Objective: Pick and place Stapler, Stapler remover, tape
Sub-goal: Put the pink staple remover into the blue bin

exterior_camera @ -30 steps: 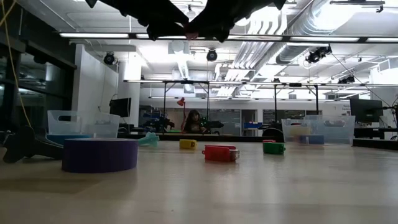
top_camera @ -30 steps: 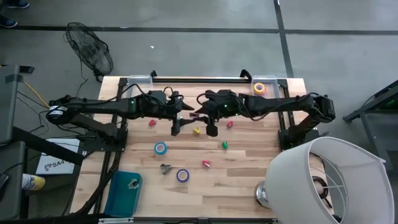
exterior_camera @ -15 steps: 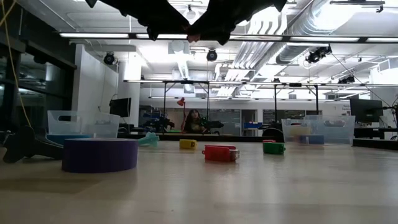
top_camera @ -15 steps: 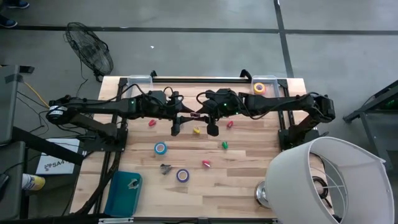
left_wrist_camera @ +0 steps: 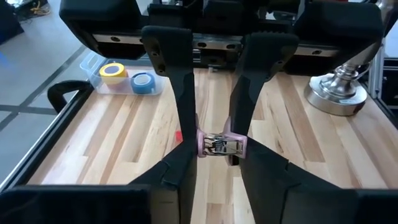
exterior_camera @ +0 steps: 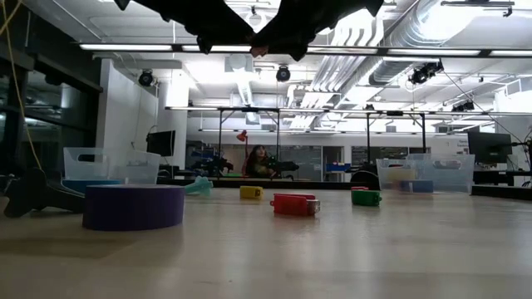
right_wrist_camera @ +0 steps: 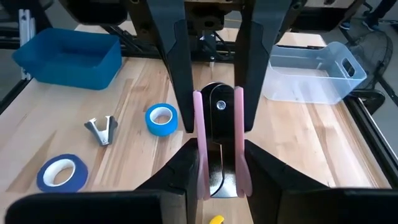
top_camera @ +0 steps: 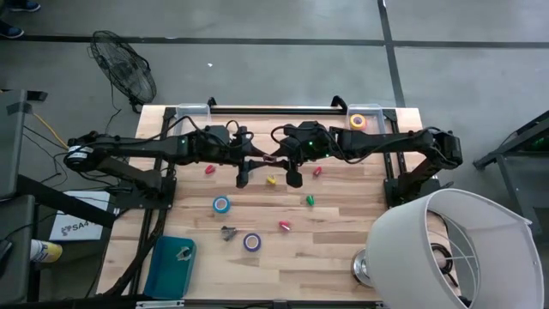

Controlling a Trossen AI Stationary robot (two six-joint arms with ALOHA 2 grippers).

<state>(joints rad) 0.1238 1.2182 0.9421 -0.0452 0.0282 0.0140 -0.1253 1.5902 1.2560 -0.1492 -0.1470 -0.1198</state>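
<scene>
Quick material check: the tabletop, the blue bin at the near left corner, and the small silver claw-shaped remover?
Tabletop: looks like wood planks with a pale, lightly glossy finish; grain and plank seams show.
Blue bin: probably moulded plastic, opaque, smooth, with a rolled rim.
Silver claw-shaped remover: seems to be bare metal, bright and reflective; too small to tell more.

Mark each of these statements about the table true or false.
1. Both the left gripper and the right gripper are shut on the pink stapler above the table. True.
2. The light blue tape roll lies inside the blue bin. False: it lies on the bare wood, apart from the bin.
3. A yellow tape roll sits in the clear container. True.
4. The right gripper holds the green stapler. False: it lies on the table.
</scene>
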